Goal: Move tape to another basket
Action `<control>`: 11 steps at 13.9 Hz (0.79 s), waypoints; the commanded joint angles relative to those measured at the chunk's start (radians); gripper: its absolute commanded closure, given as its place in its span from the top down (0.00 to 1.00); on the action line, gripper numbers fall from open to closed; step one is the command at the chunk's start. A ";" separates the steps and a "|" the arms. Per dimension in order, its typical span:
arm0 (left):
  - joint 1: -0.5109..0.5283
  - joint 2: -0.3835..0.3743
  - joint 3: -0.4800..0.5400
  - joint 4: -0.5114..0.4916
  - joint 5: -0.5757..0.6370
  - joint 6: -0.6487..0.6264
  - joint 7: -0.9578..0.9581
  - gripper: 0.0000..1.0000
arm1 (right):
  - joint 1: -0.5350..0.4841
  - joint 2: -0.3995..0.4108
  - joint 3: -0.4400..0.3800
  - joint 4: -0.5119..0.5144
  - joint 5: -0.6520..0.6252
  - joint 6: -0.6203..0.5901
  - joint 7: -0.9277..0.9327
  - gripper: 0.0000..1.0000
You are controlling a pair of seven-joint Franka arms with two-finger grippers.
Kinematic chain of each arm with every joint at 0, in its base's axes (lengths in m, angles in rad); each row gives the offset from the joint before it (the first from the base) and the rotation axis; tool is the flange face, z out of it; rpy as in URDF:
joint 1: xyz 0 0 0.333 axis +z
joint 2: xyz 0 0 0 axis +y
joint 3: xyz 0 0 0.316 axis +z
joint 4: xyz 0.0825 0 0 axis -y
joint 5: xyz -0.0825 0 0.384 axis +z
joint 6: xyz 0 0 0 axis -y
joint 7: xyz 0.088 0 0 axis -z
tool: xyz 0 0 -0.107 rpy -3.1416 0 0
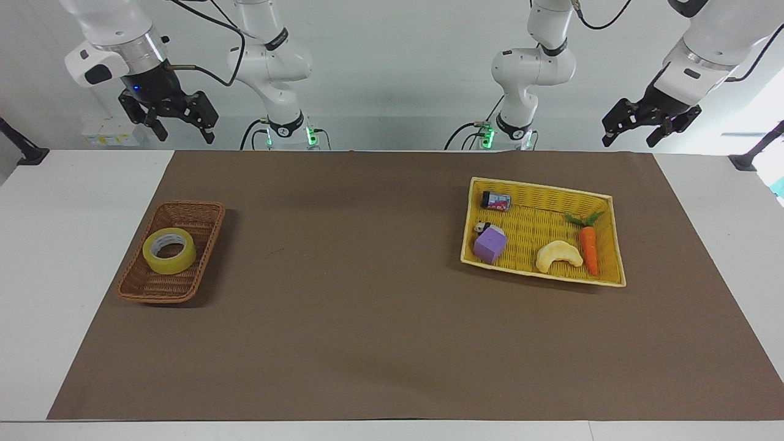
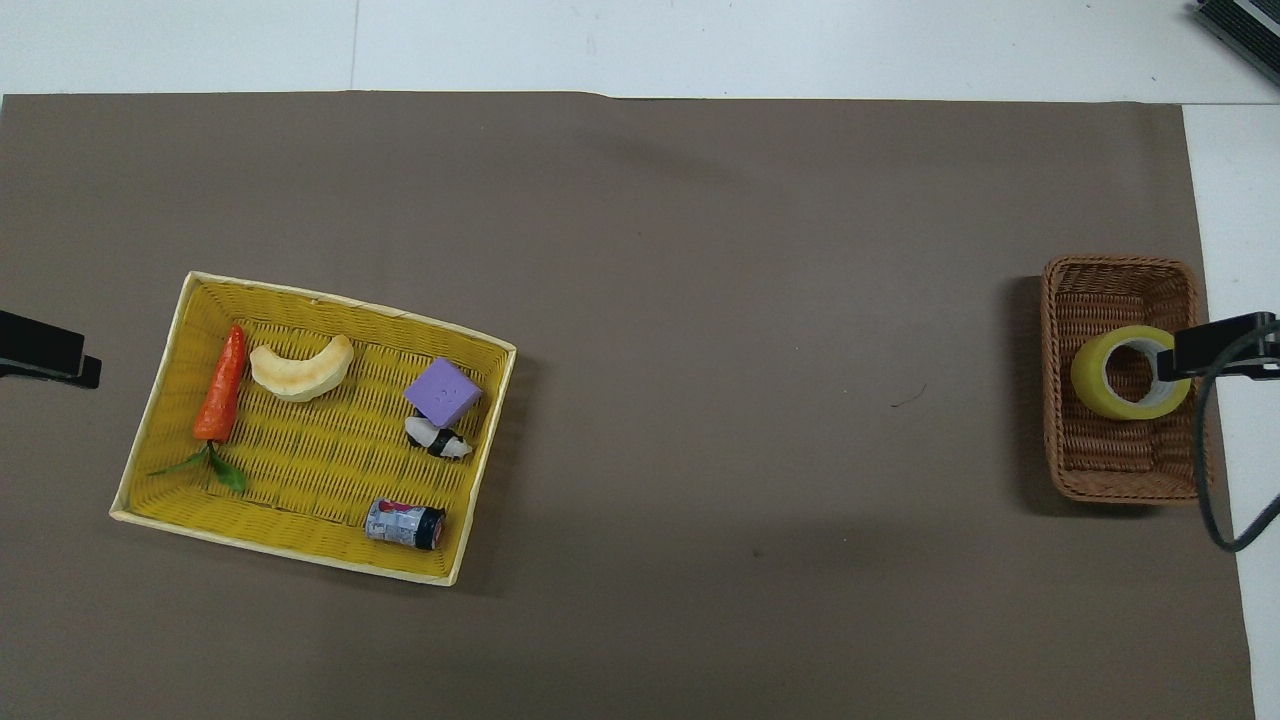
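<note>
- My right gripper point(image 1: 174, 125), fingers wide and empty, hangs high above the desk point(image 1: 367, 343).
- The tape point(image 1: 169, 250) lies flat in the basket point(image 1: 202, 214) at that arm's end.
- My left gripper point(image 1: 649, 125), also wide, waits.

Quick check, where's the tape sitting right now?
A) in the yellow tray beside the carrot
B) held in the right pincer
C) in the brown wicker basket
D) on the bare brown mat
C: the tape lies flat inside the brown wicker basket toward the right arm's end of the table, and the right pincer is up in the air, open and holding nothing.
</note>
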 commanded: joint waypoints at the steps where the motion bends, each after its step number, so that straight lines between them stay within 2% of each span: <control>1: 0.006 -0.012 -0.002 -0.006 0.011 -0.013 0.006 1.00 | -0.023 -0.037 -0.001 -0.058 0.000 0.023 0.004 1.00; 9: 0.006 -0.012 -0.002 -0.006 0.011 -0.013 0.006 1.00 | -0.017 -0.028 0.021 -0.044 -0.033 0.051 -0.014 1.00; 11: 0.005 -0.012 -0.002 -0.006 0.011 -0.013 0.006 1.00 | -0.017 -0.008 0.021 0.012 -0.041 0.011 -0.043 1.00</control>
